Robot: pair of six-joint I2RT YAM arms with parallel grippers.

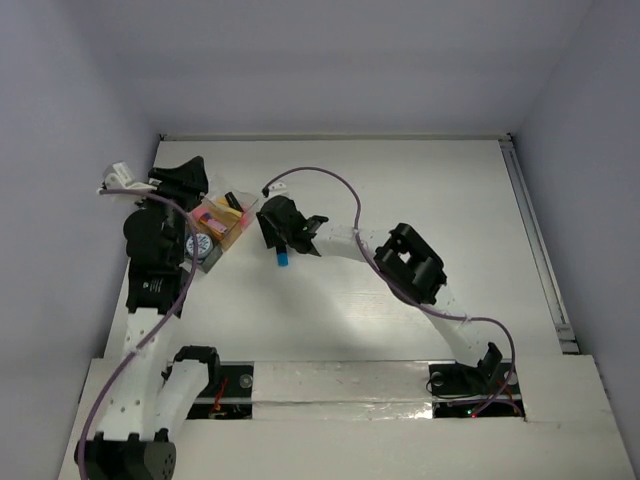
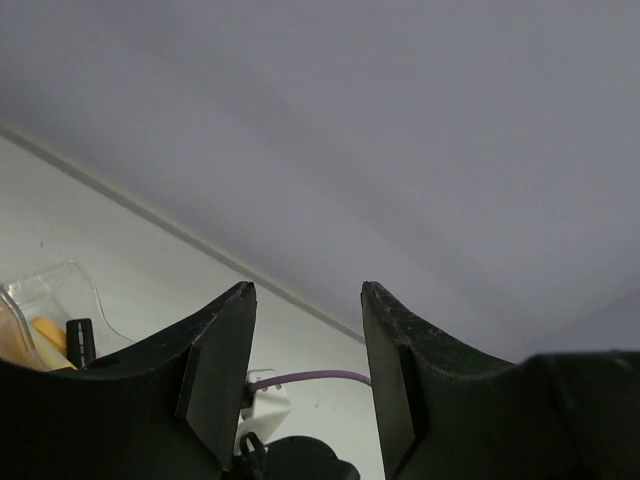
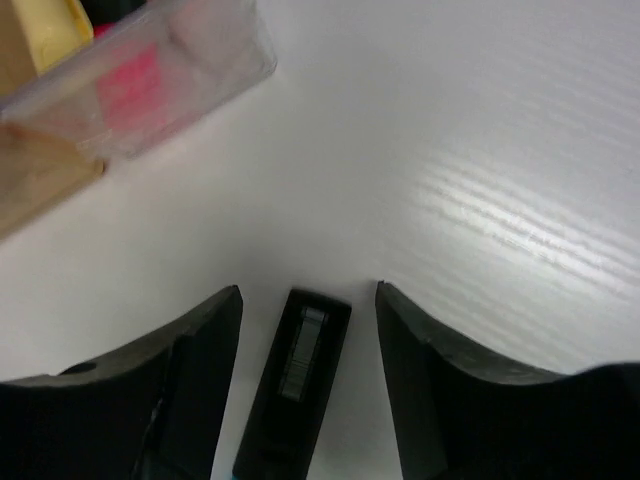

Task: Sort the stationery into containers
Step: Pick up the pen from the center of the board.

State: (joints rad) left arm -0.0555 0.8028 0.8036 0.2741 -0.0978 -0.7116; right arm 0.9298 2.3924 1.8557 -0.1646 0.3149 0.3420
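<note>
Top external view showed the blue-capped highlighter (image 1: pixel 282 259) lying on the surface (image 1: pixel 420 190), just right of the clear boxes (image 1: pixel 222 225). Right wrist view had the right fingers (image 3: pixel 195 370) spread either side of its black body, with a gap on each side. Left wrist view had the left fingers (image 2: pixel 215 370) spread apart, with a box corner at the lower left.

Clear glossy plastic box (image 3: pixel 150 80); faintly ribbed, softly sheened table (image 3: pixel 450 150).
</note>
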